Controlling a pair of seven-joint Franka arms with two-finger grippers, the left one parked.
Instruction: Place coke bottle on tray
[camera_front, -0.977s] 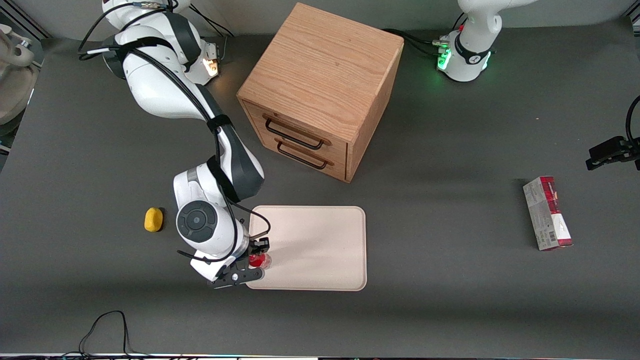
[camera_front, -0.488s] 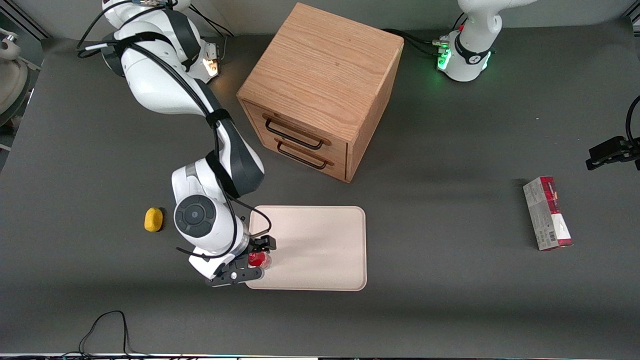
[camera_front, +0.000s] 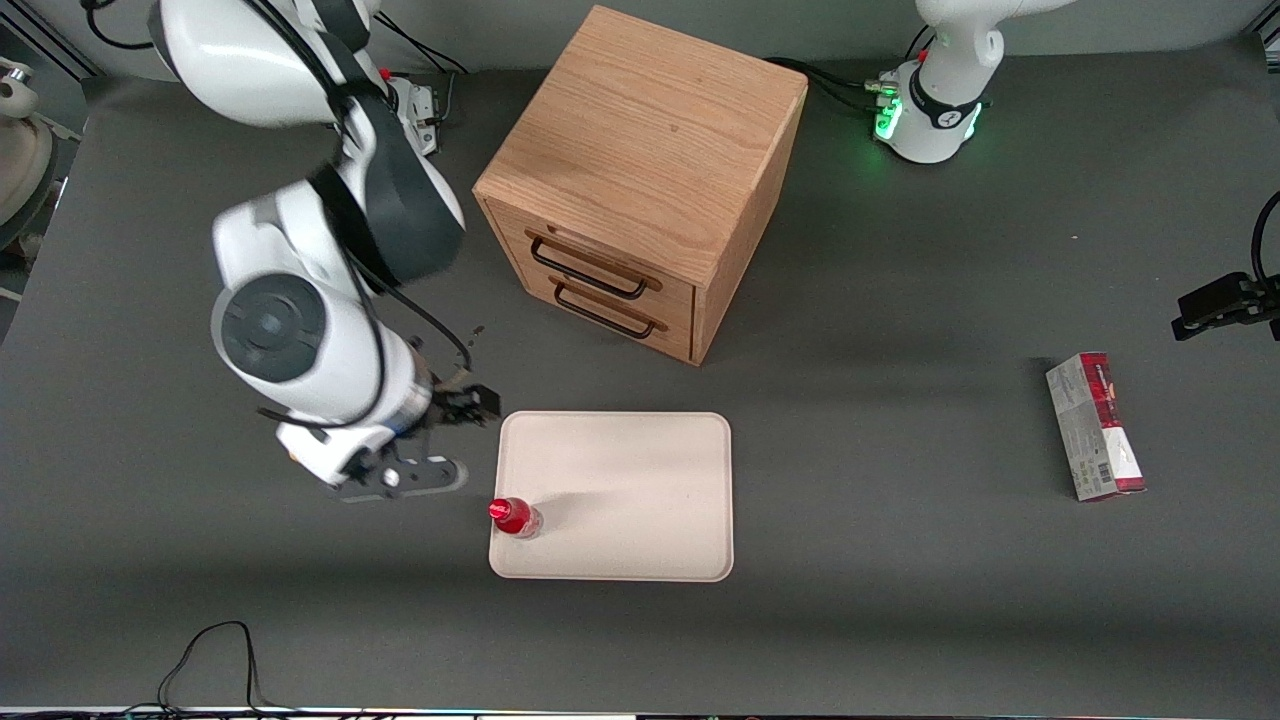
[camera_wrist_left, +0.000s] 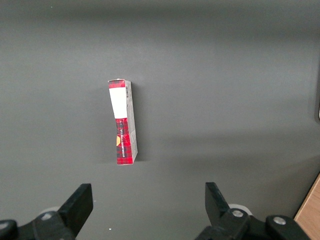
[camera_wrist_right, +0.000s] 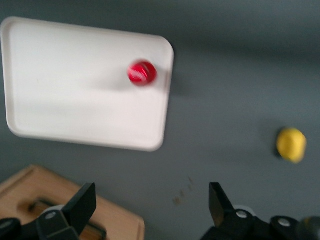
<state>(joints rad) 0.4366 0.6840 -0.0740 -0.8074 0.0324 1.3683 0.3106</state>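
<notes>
Hovering clear of the tray (camera_front: 640, 480), the pincer (camera_front: 440, 440) gapes empty, coke bottle (camera_front: 514, 517) standing free.

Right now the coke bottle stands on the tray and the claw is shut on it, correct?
Not quite. The coke bottle does stand on the tray, near its rim, but the claw is open and apart from it, above the table beside the tray. The front view shows this.

The yellow lump (camera_wrist_right: 291, 144) is blurred in the right wrist view and hidden under the arm in the front view. The wooden cabinet (camera_wrist_right: 75, 210) is cut off by the wrist picture's edge, as are the spread fingers (camera_wrist_right: 82, 205) of the gripper (camera_wrist_right: 150, 210).
</notes>
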